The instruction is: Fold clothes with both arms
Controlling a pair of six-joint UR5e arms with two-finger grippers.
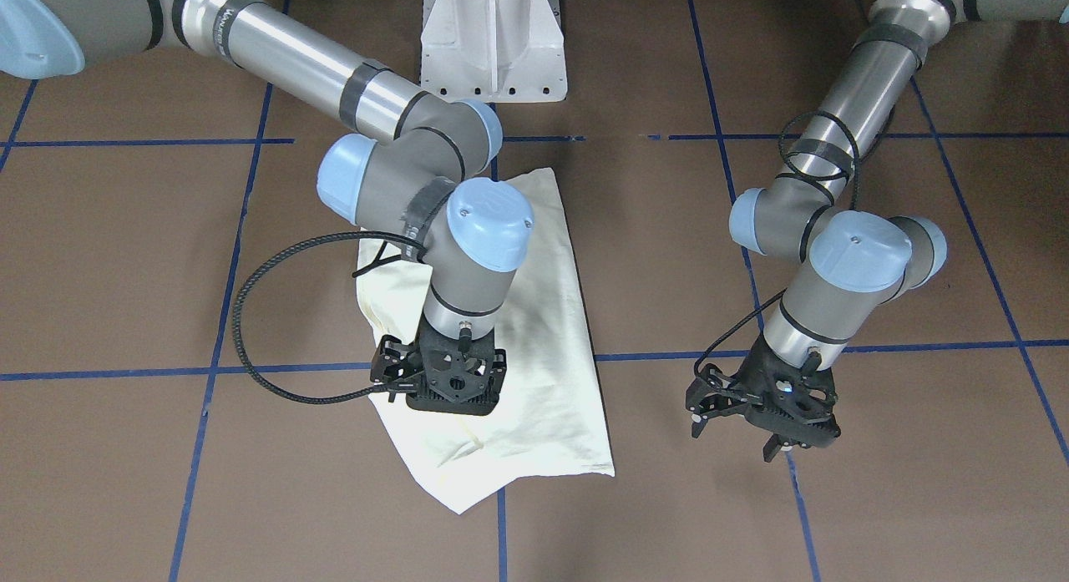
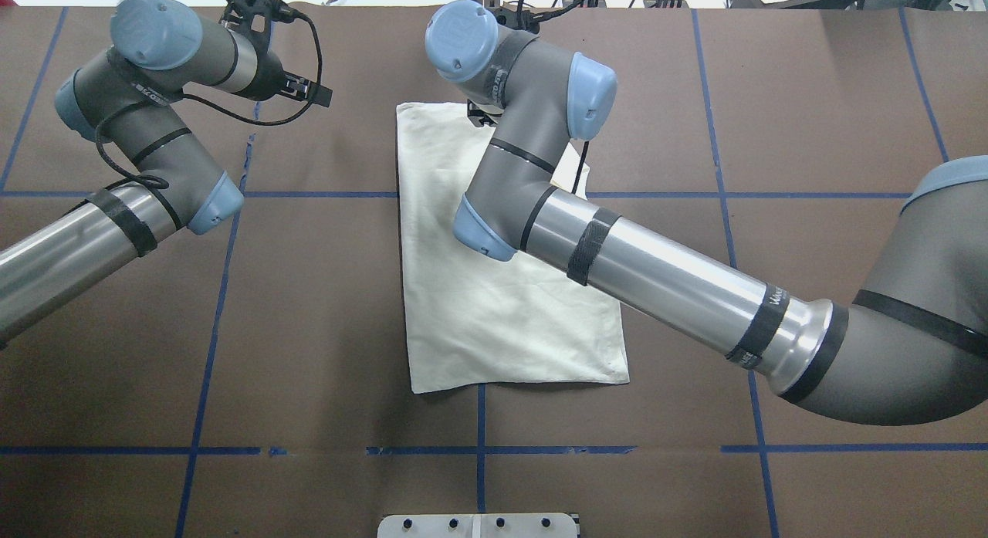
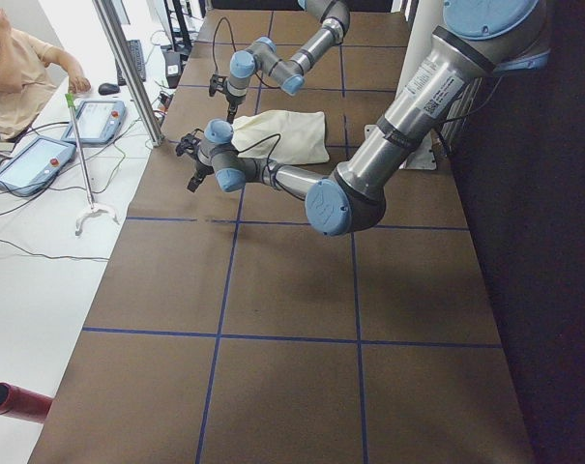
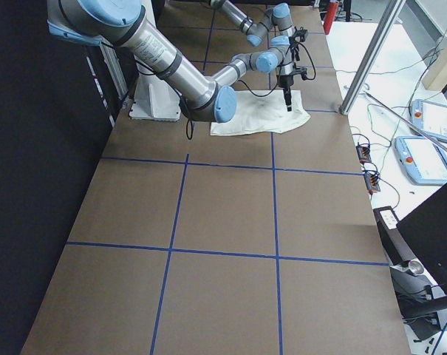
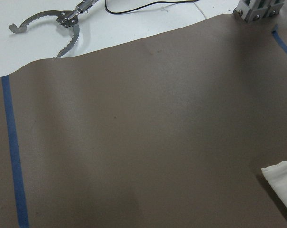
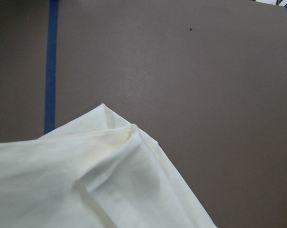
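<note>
The cream shirt lies folded into a long rectangle on the brown table, plain side up; no cat graphic shows. It also shows in the overhead view. My right gripper points down just above the shirt's far end. Its jaws look spread and hold nothing, and its fingertips are hidden. The right wrist view shows a folded shirt corner below it. My left gripper is open and empty over bare table, well apart from the shirt. The left wrist view catches only a shirt corner.
The white pedestal base stands at the robot's edge of the table. Blue tape lines grid the brown cover. Beyond the far edge lie a metal grabber tool and tablets. A seated person is there too.
</note>
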